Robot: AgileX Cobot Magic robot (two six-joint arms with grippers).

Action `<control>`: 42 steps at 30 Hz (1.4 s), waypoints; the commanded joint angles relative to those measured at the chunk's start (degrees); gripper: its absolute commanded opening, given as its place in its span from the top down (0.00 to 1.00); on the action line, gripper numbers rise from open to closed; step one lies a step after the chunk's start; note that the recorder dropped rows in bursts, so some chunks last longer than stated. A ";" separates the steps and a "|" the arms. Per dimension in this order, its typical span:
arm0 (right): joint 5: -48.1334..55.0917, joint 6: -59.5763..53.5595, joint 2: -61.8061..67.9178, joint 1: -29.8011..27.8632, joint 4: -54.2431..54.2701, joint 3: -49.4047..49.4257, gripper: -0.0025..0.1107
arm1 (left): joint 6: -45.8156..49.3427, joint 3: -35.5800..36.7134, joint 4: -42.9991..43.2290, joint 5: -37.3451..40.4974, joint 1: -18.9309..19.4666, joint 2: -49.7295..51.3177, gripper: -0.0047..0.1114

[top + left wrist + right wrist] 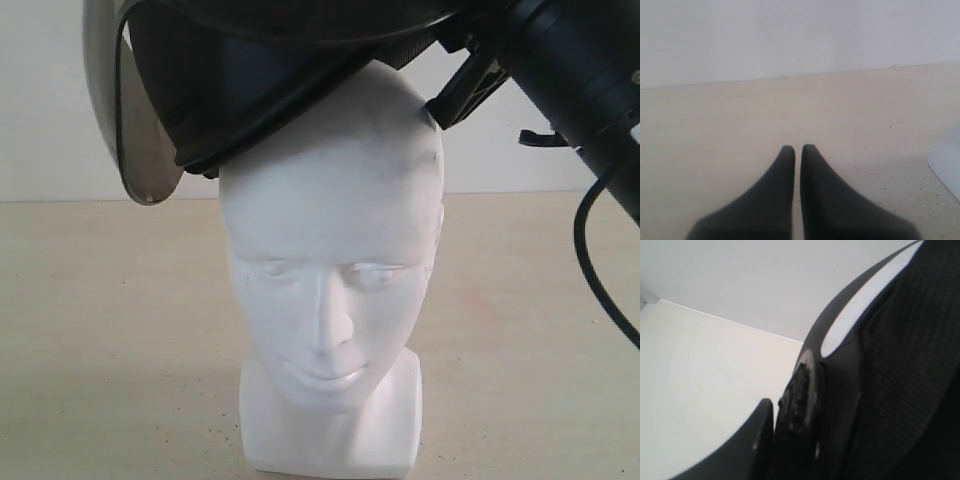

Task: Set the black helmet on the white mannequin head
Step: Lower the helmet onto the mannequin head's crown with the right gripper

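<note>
white mannequin head [330, 290] upright | black helmet [250, 70] tipped on its crown, visor [140, 130] drooping toward the left arm's side, not seated yet | right gripper [470, 85] clamped on its back rim | left gripper [797, 150] pinched shut, empty, low over table [715, 150]

soft, even, fairly bright light throughout. in the exterior view the white mannequin head [335, 250] looks slightly washed out and throws a faint shadow on the worktop [100, 350] beside its base; the black helmet [250, 70] reads as a dark mass with little detail. both wrist views are soft: the left claw [797, 148] blurs up close, as does the helmet's rim.
</note>
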 commanded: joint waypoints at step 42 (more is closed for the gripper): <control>5.79 0.42 -0.48 2.43 -0.31 4.49 0.98 | 0.13 -0.17 -0.45 -0.21 0.02 -0.23 0.92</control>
